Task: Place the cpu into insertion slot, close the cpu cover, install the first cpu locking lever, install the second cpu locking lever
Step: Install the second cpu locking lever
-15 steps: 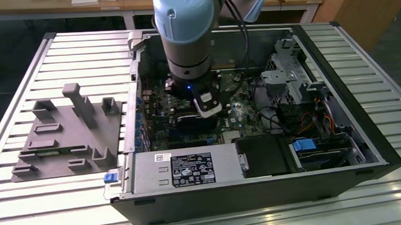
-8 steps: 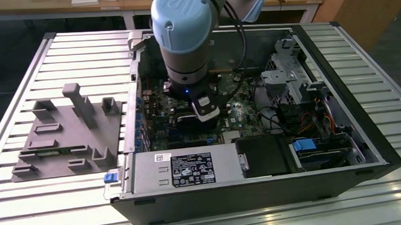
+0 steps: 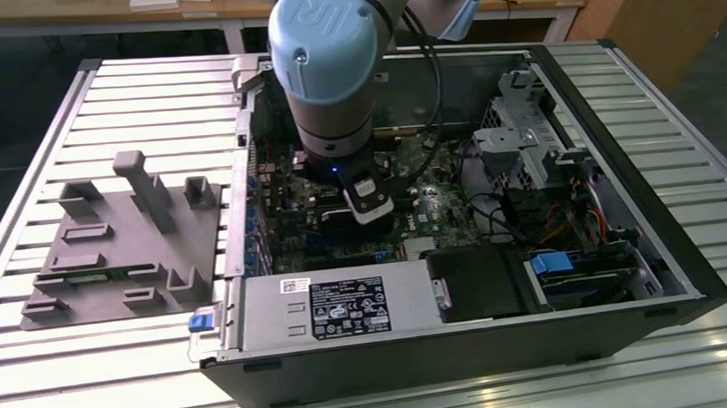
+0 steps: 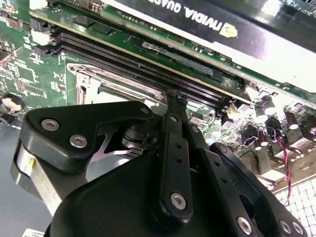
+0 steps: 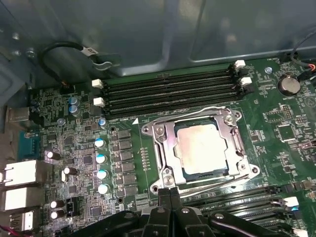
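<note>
while the arm (image 3: 331,87) hides the insertion slot, the cpu (image 5: 201,148) sits covered.

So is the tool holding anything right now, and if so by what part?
Nothing is held. In the first wrist view the tool has its fingers pressed together with nothing between them, just beside the cpu cover, and the cpu sits in the insertion slot.

An open black computer case (image 3: 656,275) lies on a slatted metal bench (image 3: 649,76), its silver power supply (image 3: 331,309) at the near edge, black memory slots (image 5: 168,91) on the green motherboard (image 5: 281,128), while a grey fixture block (image 3: 123,249) sits near the bench's edge at the exterior view's left.
</note>
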Motion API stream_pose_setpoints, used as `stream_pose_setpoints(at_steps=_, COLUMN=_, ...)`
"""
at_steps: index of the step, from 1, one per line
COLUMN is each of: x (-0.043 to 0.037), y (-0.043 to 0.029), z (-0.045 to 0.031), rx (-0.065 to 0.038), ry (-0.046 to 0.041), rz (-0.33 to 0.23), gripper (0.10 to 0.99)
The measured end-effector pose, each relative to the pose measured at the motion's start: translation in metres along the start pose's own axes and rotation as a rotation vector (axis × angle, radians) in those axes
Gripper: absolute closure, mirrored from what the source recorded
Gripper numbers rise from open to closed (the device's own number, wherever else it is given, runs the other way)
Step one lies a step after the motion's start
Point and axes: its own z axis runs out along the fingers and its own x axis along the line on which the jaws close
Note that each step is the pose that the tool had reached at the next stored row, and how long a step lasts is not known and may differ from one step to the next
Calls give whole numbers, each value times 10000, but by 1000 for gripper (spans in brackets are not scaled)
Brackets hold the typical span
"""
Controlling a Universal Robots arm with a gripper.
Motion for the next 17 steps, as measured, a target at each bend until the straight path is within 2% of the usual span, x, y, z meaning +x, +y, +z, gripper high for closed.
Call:
stream_pose_setpoints(at_steps=9, x=23, y=-1, z=34, rx=-102, ry=17, rz=11, gripper=984)
stream_pose_setpoints(at_steps=17, x=79, y=30, z=66, rx=-121, ry=20, rz=12, gripper=984)
